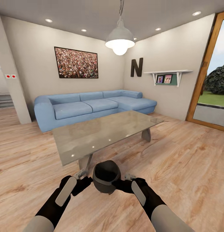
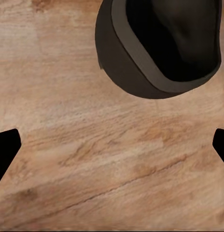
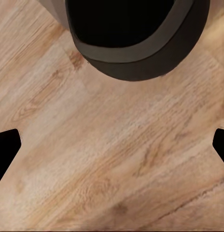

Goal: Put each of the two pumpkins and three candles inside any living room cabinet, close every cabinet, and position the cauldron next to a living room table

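Head view shows the cauldron [image 1: 106, 176] held up between my two arms, just in front of the near edge of the worktop [image 1: 102, 135], close to its near grey leg. My left pincer [image 1: 80, 174] presses at the pot's left side and my right pincer [image 1: 128, 176] at its right side; the pot seems squeezed between them rather than gripped by either.

In the left wrist view the fingertips [image 2: 6, 147] stand wide apart with only floor between them, and the cauldron [image 2: 160, 48] lies beyond them. The right wrist view gives the same: fingertips [image 3: 6, 145] spread wide, nothing between, the cauldron [image 3: 136, 38] ahead.

To finish this step well, I judge I should lower both arms evenly so the pot meets the wooden floor [image 1: 189, 154] upright beside the worktop, then draw the arms apart together so it does not tip or roll.

Behind the worktop stands a blue sofa [image 1: 92, 106]; a lamp [image 1: 120, 40] hangs above. The worktop's leg [image 1: 84, 162] is the nearest thing to bump. I see no pumpkins, candles or cabinet from here.
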Robot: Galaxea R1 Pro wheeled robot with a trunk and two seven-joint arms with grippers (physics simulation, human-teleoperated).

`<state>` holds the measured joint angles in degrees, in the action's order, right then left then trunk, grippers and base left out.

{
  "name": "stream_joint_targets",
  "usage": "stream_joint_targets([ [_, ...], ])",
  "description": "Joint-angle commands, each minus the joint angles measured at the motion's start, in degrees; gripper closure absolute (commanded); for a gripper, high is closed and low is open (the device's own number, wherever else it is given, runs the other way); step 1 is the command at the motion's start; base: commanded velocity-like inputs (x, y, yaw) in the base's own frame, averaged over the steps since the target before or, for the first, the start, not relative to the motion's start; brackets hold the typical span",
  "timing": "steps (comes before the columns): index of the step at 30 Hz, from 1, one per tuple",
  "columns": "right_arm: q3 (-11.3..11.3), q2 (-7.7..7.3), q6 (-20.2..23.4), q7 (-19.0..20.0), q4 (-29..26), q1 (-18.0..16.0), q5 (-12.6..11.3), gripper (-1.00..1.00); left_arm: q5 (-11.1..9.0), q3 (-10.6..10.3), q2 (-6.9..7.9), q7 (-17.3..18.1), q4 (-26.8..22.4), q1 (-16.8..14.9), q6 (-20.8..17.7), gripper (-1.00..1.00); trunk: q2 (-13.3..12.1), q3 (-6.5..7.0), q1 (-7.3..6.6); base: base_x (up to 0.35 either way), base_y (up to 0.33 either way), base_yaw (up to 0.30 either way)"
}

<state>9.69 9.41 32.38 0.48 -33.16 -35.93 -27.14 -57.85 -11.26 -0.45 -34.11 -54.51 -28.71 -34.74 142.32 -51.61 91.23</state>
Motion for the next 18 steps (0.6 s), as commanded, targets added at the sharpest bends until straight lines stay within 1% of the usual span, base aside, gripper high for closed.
stream_joint_targets([
  [1,0.1,-0.02,0.2,0.1,0.0,0.0,0.1,-1.00,-0.6,-0.1,0.02,-0.6,-0.1,0.0,0.0,-1.00,-0.4,0.12,-0.27,-0.313,0.000,0.000],
  [4,0.1,-0.01,0.2,0.1,0.0,0.0,0.1,-1.00,-0.6,-0.1,0.02,-0.6,-0.1,0.0,0.0,-1.00,-1.6,0.62,-0.93,-0.240,0.000,0.000],
  [6,0.1,-0.01,0.2,0.1,0.0,0.0,0.1,-1.00,-0.6,-0.1,0.02,-0.6,-0.1,0.0,0.0,-1.00,-2.4,0.86,-1.37,-0.101,0.000,0.000],
  [14,0.1,-0.02,0.2,0.2,-0.1,0.0,0.1,-1.00,-0.6,-0.1,-0.03,-0.7,-0.1,-0.1,0.0,-1.00,-5.6,2.02,-3.13,-0.024,0.000,0.000],
  [18,0.0,-0.09,0.2,0.5,-0.1,0.0,0.1,-1.00,-0.6,-0.2,-0.31,-0.9,-0.2,-0.1,0.0,-1.00,-7.2,2.73,-4.01,0.000,0.000,0.000],
])
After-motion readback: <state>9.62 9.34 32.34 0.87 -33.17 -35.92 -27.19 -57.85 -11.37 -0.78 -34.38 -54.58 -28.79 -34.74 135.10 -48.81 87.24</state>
